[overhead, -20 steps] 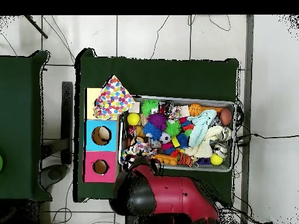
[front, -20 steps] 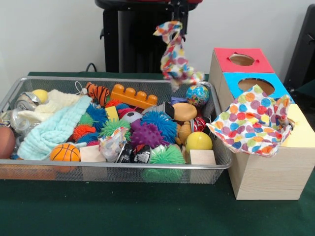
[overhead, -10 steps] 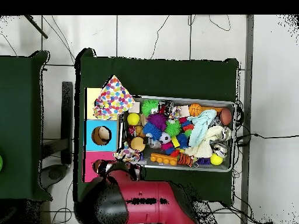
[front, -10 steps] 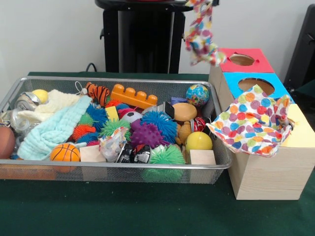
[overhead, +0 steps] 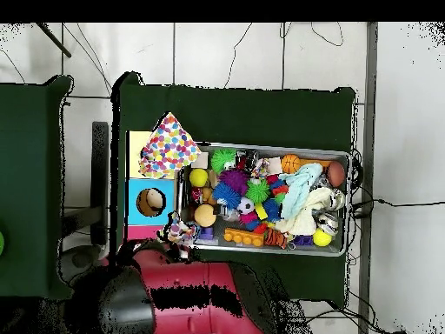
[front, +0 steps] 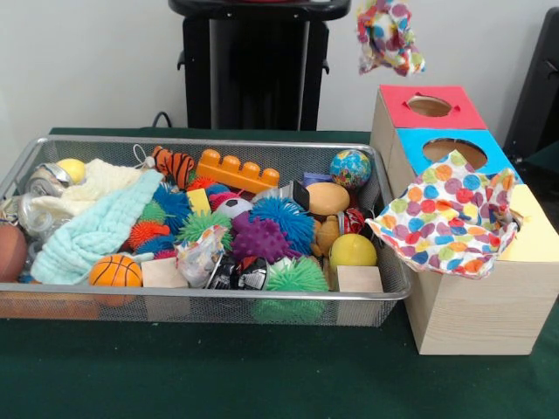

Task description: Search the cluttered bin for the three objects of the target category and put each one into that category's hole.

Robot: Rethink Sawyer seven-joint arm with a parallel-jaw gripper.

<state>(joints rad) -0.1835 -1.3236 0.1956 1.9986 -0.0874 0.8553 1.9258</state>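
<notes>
**Legible markings: none found**

No text, label, brand, number or sign can be read in either view. Small printed packets [front: 238, 272] at the front of the wire bin [front: 218, 301] carry dark markings, too small to make out. The crushed can [front: 45, 180] at the bin's left end shows no readable print.
</notes>
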